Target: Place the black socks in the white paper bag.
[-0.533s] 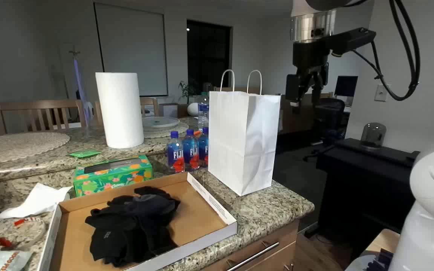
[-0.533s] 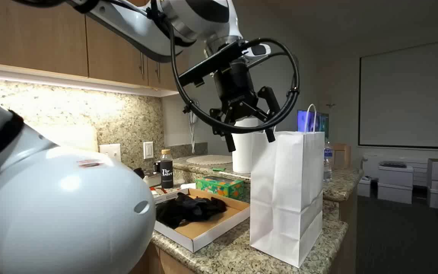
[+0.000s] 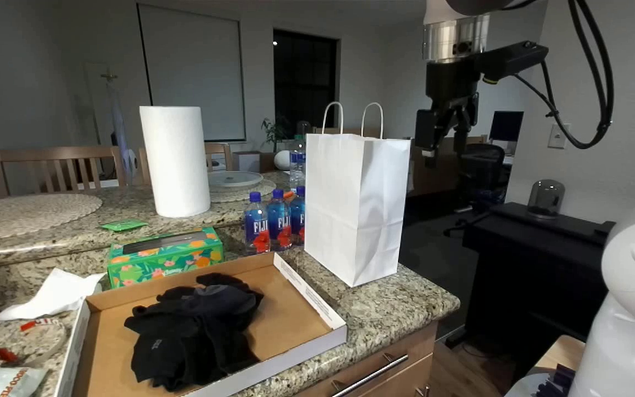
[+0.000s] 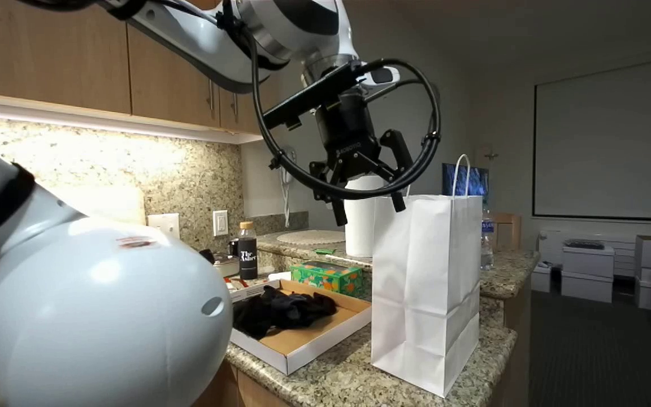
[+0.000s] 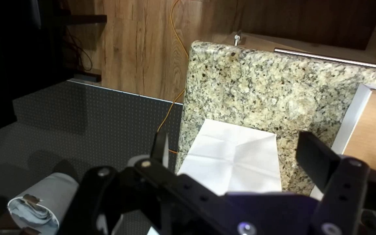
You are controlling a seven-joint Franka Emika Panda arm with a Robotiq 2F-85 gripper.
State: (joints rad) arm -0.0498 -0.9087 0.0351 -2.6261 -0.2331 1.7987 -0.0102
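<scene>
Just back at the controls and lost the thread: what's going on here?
The robot arm is holding nothing at this moment: its end effector hangs open near the white paper bag, not touching it. The bag stands upright on the granite counter. The black socks lie in a heap in the shallow cardboard tray next to the bag, not yet picked up. The bag's inside is hidden, so whether any sock is in there I can't tell.
</scene>
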